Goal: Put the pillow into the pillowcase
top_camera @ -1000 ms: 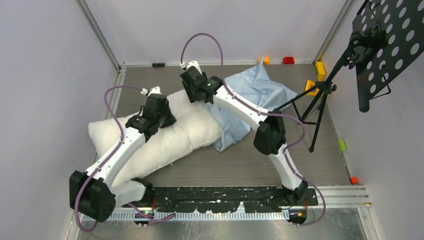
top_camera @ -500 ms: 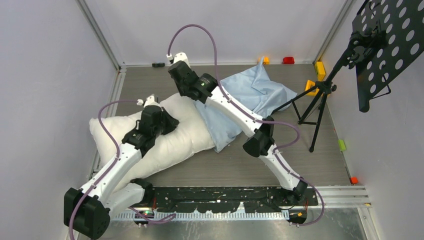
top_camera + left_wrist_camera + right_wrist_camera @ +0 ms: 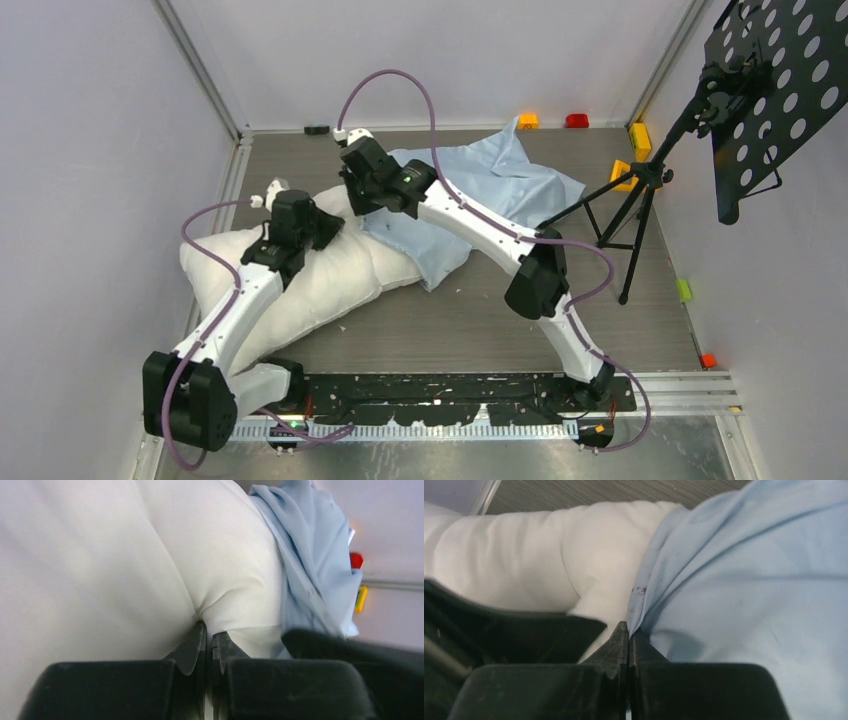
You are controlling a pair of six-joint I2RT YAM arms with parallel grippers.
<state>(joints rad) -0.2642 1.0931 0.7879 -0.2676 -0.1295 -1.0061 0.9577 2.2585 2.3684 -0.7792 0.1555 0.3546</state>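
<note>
Shift of pillowcase (image 3: 500, 185) since half a second ago: drawn left, hem now farther over the right end of pillow (image 3: 330, 280); spread flatter toward the far wall.
Shift of arms: both wrists carried left, left one up the pillow's far edge.
Pillow (image 3: 100, 555): lies slantwise on table (image 3: 480, 330), left of centre; near-left end by the left arm's base, far-right end tucked under the pillowcase hem; plump and white.
Pillowcase (image 3: 749, 580): light blue, wrinkled, right of pillow, touching and overlapping its end; small dark smudges at the hem in the right wrist view.
Left gripper (image 3: 325, 228) (image 3: 209, 630): on top of pillow near its far-right end; jaws pinched together on a gathered fold of pillow fabric.
Right gripper (image 3: 357, 205) (image 3: 628, 627): just beside the left one, at the hem where blue meets white; jaws closed tight on the pillowcase edge.
Stand (image 3: 640, 200): black tripod at right, near the pillowcase's right edge, with a perforated black panel on top.
Blocks (image 3: 577, 120): orange and red, along the far wall.
</note>
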